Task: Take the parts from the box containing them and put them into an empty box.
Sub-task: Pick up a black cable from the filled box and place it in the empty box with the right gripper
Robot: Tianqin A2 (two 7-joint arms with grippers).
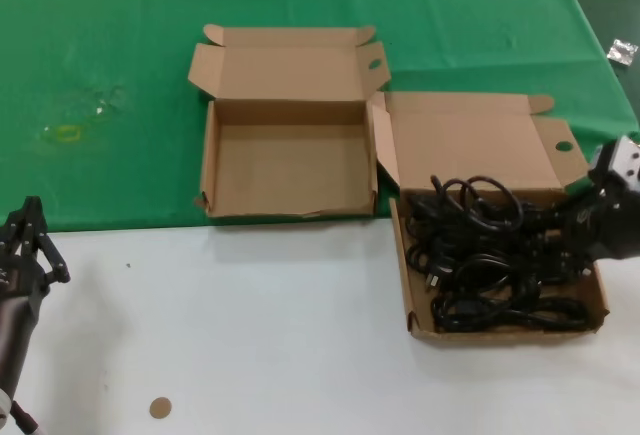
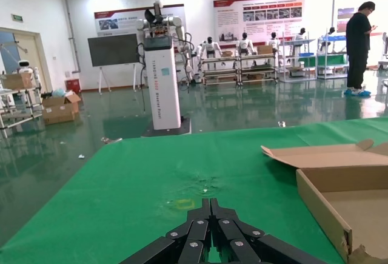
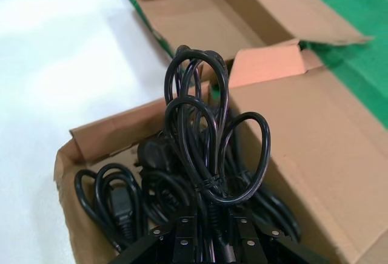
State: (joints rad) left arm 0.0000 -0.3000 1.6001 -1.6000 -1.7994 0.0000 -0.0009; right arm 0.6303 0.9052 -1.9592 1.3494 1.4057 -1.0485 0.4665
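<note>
Right gripper (image 1: 590, 225) is down in the full box (image 1: 420, 300) at the bench's right, mostly lost against the black cables (image 1: 495, 255) in the head view. Its wrist view shows more: jaws closed on a tied cable bundle (image 3: 209, 155), loops standing up. Empty box (image 1: 290, 170) sits just left on the green cloth (image 1: 100, 75). Left gripper (image 1: 25, 245) parked near-left, jaws closed, nothing held.

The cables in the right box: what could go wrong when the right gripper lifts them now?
1. The right gripper is shut on one bundle that lies among other cables, so loops may snag and drag neighbours out.
2. A snagged pull could shift the full box, which sits on the smooth white surface.
3. The long loops could catch a wall of the empty box.
</note>
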